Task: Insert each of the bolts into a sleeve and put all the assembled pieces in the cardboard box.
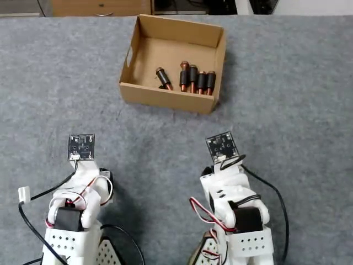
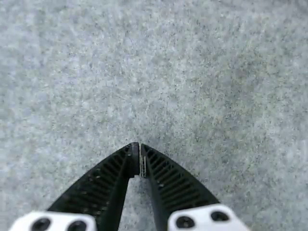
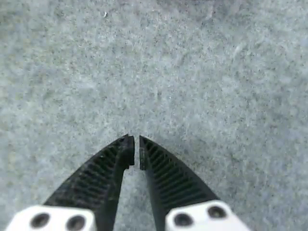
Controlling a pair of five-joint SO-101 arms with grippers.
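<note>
The cardboard box (image 1: 146, 95) stands at the back middle of the grey carpeted table. Inside it lie several assembled pieces, copper bolts in black sleeves: one (image 1: 164, 78) lies apart toward the box's left, and several (image 1: 197, 80) lie side by side at its right. Both arms sit folded near the table's front edge, well short of the box. My left gripper (image 2: 139, 153) is shut with nothing in it, its black fingertips meeting over bare carpet. My right gripper (image 3: 134, 147) is also shut and holds nothing, with only a hairline slit between its tips.
The left arm (image 1: 80, 190) and the right arm (image 1: 231, 193) stand side by side about the box's width apart. Grey carpet (image 1: 287, 99) stretches between them and the box and out to both sides. Furniture lines the far edge.
</note>
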